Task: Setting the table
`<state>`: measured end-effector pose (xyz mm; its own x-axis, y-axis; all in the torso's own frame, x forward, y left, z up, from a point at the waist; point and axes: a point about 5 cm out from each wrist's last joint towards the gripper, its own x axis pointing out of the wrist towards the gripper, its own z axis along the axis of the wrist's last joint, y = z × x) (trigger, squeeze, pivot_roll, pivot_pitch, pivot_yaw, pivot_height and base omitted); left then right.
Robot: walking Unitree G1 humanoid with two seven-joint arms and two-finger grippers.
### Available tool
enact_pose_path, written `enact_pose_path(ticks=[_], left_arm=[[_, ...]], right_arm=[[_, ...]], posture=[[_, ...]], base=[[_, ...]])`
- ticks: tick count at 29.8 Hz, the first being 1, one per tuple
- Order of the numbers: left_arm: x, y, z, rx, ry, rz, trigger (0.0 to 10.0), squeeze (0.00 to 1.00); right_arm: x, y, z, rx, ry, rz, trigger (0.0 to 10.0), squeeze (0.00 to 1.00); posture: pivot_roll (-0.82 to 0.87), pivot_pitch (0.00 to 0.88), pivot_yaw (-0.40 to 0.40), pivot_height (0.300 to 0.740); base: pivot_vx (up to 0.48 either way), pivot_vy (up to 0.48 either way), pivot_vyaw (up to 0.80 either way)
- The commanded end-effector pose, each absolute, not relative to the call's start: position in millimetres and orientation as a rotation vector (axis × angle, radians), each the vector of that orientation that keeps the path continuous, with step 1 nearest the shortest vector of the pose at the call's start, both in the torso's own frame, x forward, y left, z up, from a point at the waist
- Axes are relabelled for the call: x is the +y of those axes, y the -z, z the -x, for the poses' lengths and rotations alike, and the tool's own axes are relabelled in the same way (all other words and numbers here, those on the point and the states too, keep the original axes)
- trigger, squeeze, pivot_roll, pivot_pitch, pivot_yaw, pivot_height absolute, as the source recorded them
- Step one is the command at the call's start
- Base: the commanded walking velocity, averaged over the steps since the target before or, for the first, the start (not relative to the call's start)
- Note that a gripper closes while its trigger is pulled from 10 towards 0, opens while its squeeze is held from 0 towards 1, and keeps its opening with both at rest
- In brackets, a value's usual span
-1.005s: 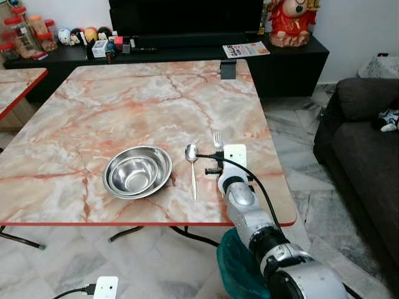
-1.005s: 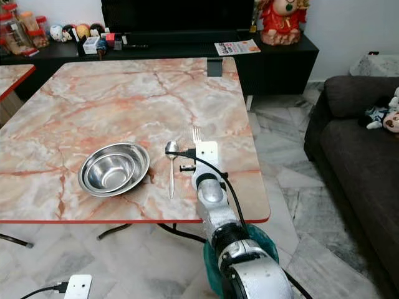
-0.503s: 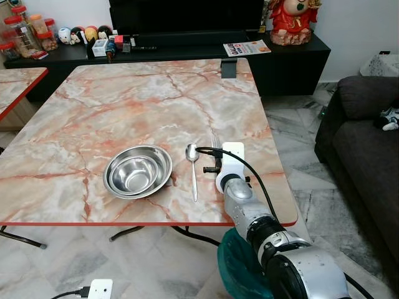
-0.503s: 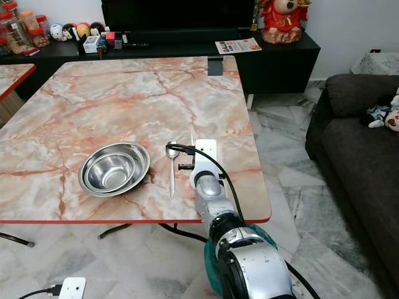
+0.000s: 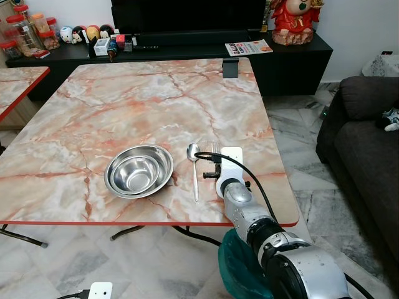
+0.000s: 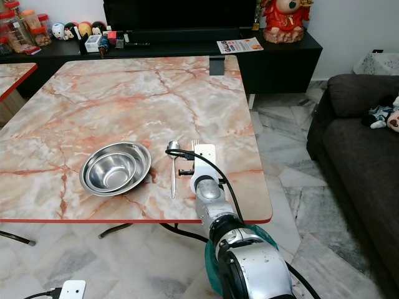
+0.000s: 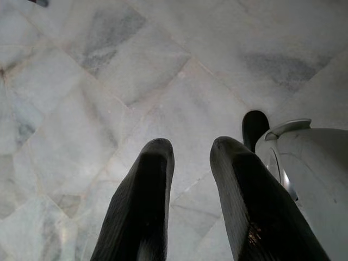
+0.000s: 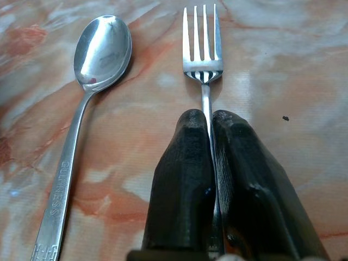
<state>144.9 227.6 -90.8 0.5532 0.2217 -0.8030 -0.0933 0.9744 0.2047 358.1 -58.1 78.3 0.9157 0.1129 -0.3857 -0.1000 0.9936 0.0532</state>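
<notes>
On the marble table a steel bowl sits near the front edge, with a spoon lying just to its right. Right of the spoon lies a fork, tines pointing away from me and parallel to the spoon. My right gripper is shut on the fork's handle, low on the tabletop. My right arm reaches over the front edge and covers most of the fork. My left gripper hangs open over the tiled floor.
A small black object stands at the table's far edge. Behind it a black bench carries jars, a magazine and a red figurine. A dark sofa stands to the right, a second table to the left.
My right gripper has drawn the fork back toward the front edge, so less of its tines shows past the wrist. The bowl and the spoon have stayed in place.
</notes>
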Motion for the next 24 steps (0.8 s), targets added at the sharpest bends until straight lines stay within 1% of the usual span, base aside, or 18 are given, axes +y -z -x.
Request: enact_pose_path(ticks=[1,6,8,9,24], left_arm=[[228.7,93.5,-138.3,1.000,-0.190,-0.142,10.0,0.00],[228.1,93.7,-138.3,1.003,-0.185,-0.142,10.0,0.00],[228.6,93.6,-138.3,1.002,-0.188,-0.142,10.0,0.00],[229.1,93.5,-138.2,1.003,-0.190,-0.142,10.0,0.00],[229.3,93.2,-139.3,1.002,-0.195,-0.139,10.0,0.00]], right_arm=[[-49.6,-80.2,-357.5,0.404,-0.127,-0.025,10.0,0.00],[-52.3,-79.0,-357.5,0.410,-0.117,-0.021,10.0,0.00],[-53.7,-79.2,-358.0,0.409,-0.111,-0.018,10.0,0.11],[-54.3,-79.5,-358.3,0.406,-0.111,-0.015,10.0,1.00],[-53.1,-80.2,-357.9,0.391,-0.100,-0.024,10.0,1.00]], posture=[[0.05,0.064,0.051,0.740],[0.05,0.066,0.050,0.740],[0.05,0.064,0.049,0.740],[0.05,0.064,0.049,0.740],[0.05,0.061,0.046,0.740]], base=[[0.000,0.000,0.00],[0.000,0.000,0.00],[0.000,0.000,0.00],[0.000,0.000,0.00],[0.000,0.000,0.00]])
